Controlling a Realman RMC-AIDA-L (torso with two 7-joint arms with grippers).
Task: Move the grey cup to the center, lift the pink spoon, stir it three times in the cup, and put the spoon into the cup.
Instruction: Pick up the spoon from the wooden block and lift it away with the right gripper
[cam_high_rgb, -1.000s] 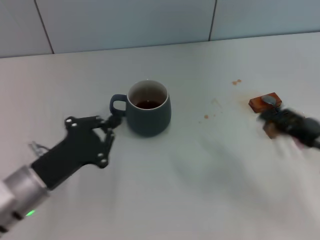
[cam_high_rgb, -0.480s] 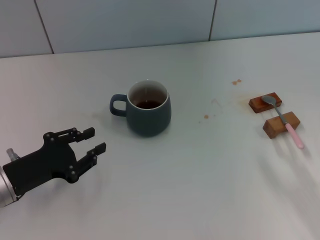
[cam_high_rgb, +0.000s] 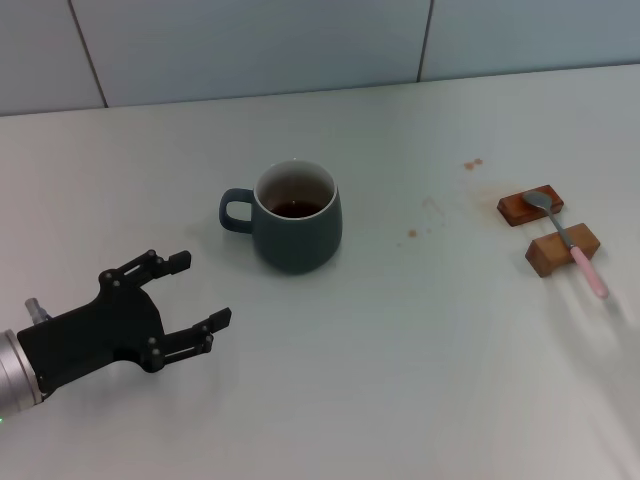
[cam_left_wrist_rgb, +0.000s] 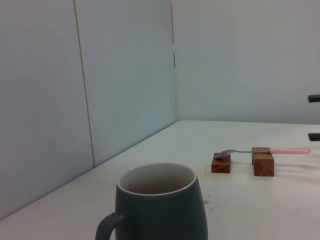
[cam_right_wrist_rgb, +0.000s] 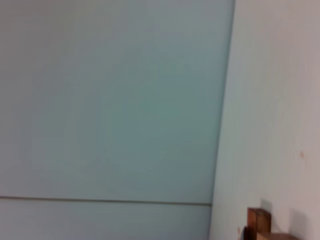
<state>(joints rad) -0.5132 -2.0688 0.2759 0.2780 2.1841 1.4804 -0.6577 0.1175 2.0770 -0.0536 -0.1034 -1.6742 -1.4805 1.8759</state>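
The grey cup (cam_high_rgb: 296, 216) stands upright near the middle of the white table, its handle pointing to my left, with brownish residue inside. It fills the foreground of the left wrist view (cam_left_wrist_rgb: 160, 205). My left gripper (cam_high_rgb: 201, 289) is open and empty, in front of and to the left of the cup, apart from its handle. The pink spoon (cam_high_rgb: 572, 245) lies across two small wooden blocks at the right, bowl on the far block; it also shows in the left wrist view (cam_left_wrist_rgb: 270, 150). My right gripper is out of the head view, but its fingertips show at the right edge of the left wrist view.
Two brown wooden blocks (cam_high_rgb: 530, 205) (cam_high_rgb: 563, 249) carry the spoon. Small brown stains (cam_high_rgb: 472, 164) dot the table between cup and blocks. A tiled wall (cam_high_rgb: 300, 40) runs along the table's far edge. One block's corner (cam_right_wrist_rgb: 258, 220) shows in the right wrist view.
My left gripper let go at the cup's handle, drew back towards the front left and opened wide. My right gripper, blurred over the spoon a second ago, has left the head view.
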